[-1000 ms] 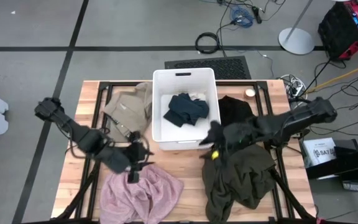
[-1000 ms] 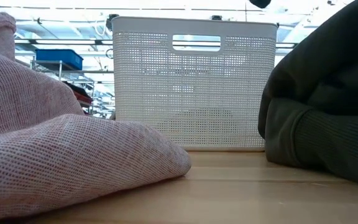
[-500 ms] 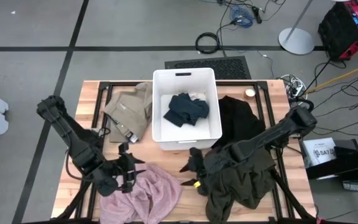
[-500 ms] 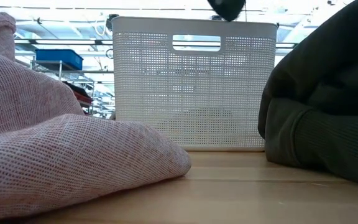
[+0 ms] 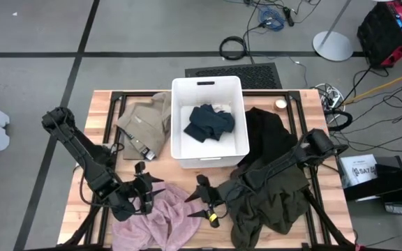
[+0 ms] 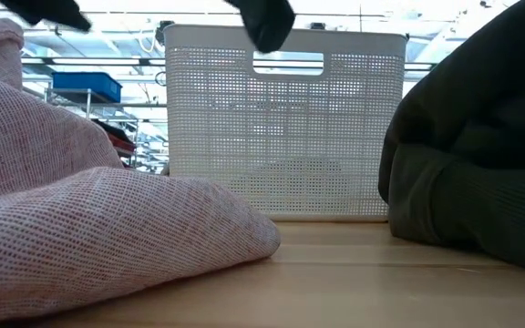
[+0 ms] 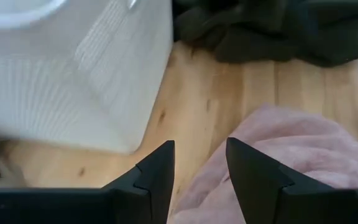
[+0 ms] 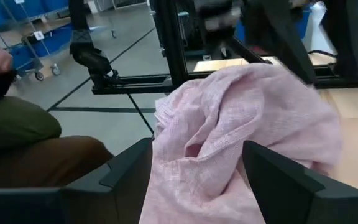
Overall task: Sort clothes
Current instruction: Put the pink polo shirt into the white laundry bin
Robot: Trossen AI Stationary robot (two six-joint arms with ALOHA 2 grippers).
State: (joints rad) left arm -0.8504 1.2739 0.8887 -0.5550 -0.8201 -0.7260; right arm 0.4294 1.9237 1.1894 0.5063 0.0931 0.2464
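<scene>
Pink garment (image 5: 160, 217) between both open grippers' fingers (image 7: 157, 177), untouched

Five garments before me, one pale pink (image 5: 160, 215), one dark olive green (image 5: 274, 202), one black (image 5: 264, 127), one tan khaki (image 5: 145, 124), one navy blue (image 5: 209, 122), one white bin (image 5: 208, 89), my two grippers, left (image 5: 150, 193), right (image 5: 202, 207)

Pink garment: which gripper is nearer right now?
Left. The left gripper hangs open over the pink garment near its bin-side edge; the right gripper, also open, sits just off its olive-side edge, facing it.
</scene>
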